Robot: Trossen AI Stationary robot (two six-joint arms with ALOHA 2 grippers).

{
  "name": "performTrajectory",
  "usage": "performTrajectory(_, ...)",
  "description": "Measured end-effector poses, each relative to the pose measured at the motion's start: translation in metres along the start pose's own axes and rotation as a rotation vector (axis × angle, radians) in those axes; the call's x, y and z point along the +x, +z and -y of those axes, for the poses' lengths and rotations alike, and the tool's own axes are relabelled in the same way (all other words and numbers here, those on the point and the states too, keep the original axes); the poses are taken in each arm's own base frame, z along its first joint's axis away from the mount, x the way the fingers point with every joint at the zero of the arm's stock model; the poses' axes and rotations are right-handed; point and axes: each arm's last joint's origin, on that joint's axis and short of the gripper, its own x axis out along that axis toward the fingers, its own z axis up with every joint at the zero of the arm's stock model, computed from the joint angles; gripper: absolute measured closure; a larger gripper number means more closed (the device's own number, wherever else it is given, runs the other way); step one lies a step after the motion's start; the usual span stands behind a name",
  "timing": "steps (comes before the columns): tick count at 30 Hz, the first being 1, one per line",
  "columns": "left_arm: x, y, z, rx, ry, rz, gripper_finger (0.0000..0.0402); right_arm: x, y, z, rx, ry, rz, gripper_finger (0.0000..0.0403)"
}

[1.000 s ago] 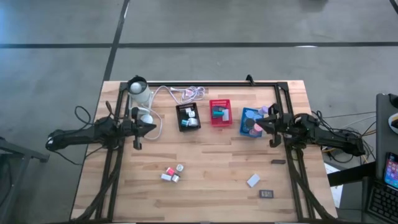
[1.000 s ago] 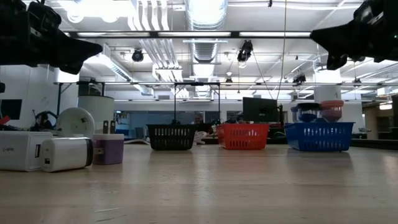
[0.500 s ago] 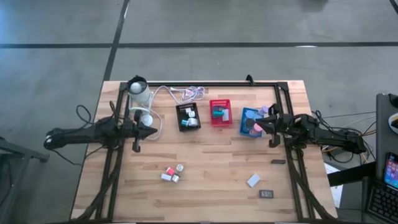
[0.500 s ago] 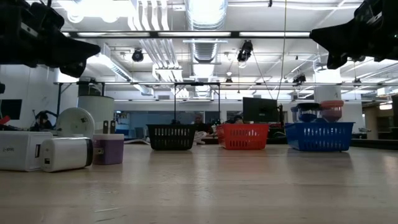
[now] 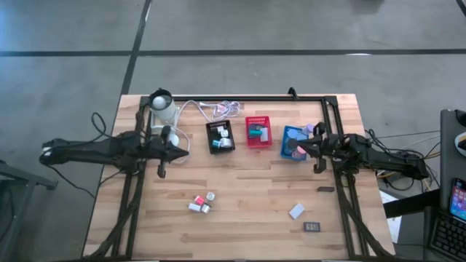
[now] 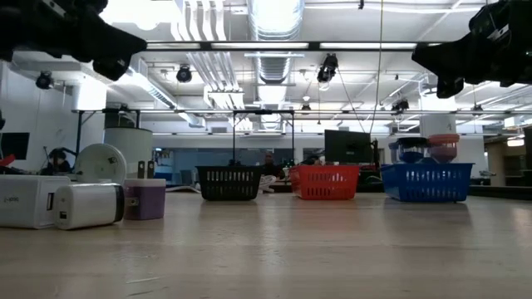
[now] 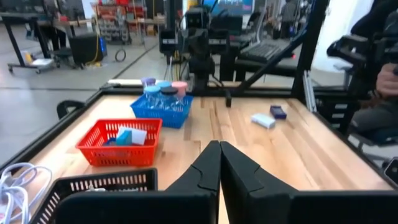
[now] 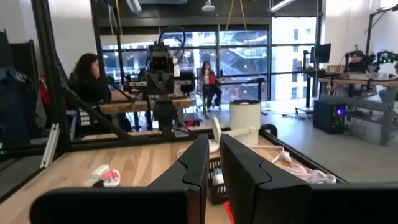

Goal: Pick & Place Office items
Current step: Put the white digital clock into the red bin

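**Even overhead light, some glare and soft focus**

High view evenly lit; wooden surface (image 5: 240,196) bright, shadows faint. Low view: ceiling lights (image 6: 274,12) blow out to glare, both arms show as dark silhouettes, near surface blurred. Left wrist view soft, background hazy. Right wrist view: bright windows (image 8: 249,56) backlight the room, near fingers (image 8: 239,168) out of focus.

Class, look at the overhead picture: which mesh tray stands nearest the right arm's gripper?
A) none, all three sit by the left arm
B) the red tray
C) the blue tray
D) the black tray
C: in the high view the blue tray lies directly beside the right gripper, while the red tray and black tray sit farther toward the left arm.
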Motion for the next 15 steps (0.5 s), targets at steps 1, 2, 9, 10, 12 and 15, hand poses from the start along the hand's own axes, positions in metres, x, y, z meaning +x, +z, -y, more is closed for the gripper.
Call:
performTrajectory(1, 0.002, 0.002, 0.000, 0.001, 0.000, -0.008, 0.0394, 0.000, 0.000, 0.000, -0.003, 0.000, -0.002, 0.0365)
performTrajectory(2, 0.003, 0.005, 0.000, 0.005, 0.000, -0.014, 0.0394, 0.000, 0.000, 0.000, -0.004, 0.000, 0.000, 0.0365)
performTrajectory(9, 0.009, 0.016, 0.000, 0.036, 0.010, -0.020, 0.0394, 0.000, 0.000, 0.000, -0.002, 0.000, -0.004, 0.0365)
performTrajectory(10, 0.009, 0.016, 0.000, 0.031, 0.021, -0.023, 0.0393, 0.000, -0.001, 0.000, 0.000, 0.000, -0.007, 0.0365)
performTrajectory(12, 0.007, 0.015, -0.001, 0.033, 0.042, -0.015, 0.0393, 0.000, -0.001, 0.000, 0.000, 0.006, -0.014, 0.0365)
performTrajectory(15, 0.000, 0.016, -0.001, 0.060, 0.048, 0.030, 0.0394, 0.000, -0.002, -0.001, 0.000, 0.040, -0.019, 0.0365)
